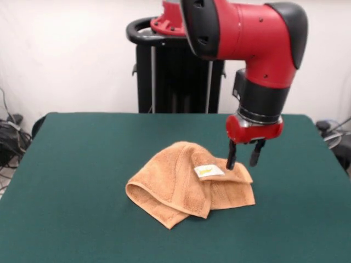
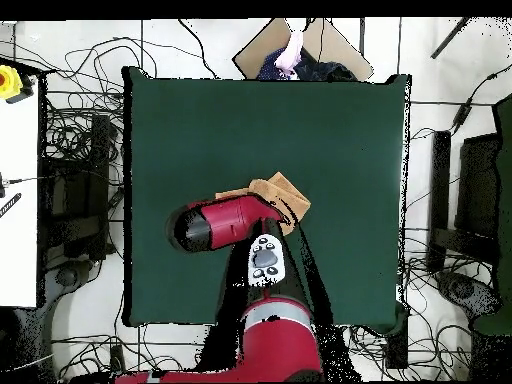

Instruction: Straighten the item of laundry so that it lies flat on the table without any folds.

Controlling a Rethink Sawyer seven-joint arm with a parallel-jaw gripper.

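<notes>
The orange-tan towel (image 1: pixel 181 189) lies crumpled and folded over itself near the middle of the dark green table (image 1: pixel 77 164). Its white-yellow tag (image 1: pixel 208 171) faces up on the right part. My gripper (image 1: pixel 243 159) points straight down at the towel's right end, just right of the tag. Its two black fingers (image 1: pixel 231 156) are apart with nothing between them, and the left tip is at the cloth's upper edge. In the overhead view the red arm (image 2: pixel 225 220) covers the gripper and most of the towel (image 2: pixel 285 192); only a strip on the left and a folded part on the upper right show on the table (image 2: pixel 250 110).
The black pedestal (image 1: pixel 175 76) stands behind the table's far edge. Cables and stands (image 2: pixel 70 190) lie around the table on the floor. A brown board and what looks like a pile of cloth items show past the table's top edge in the overhead view.
</notes>
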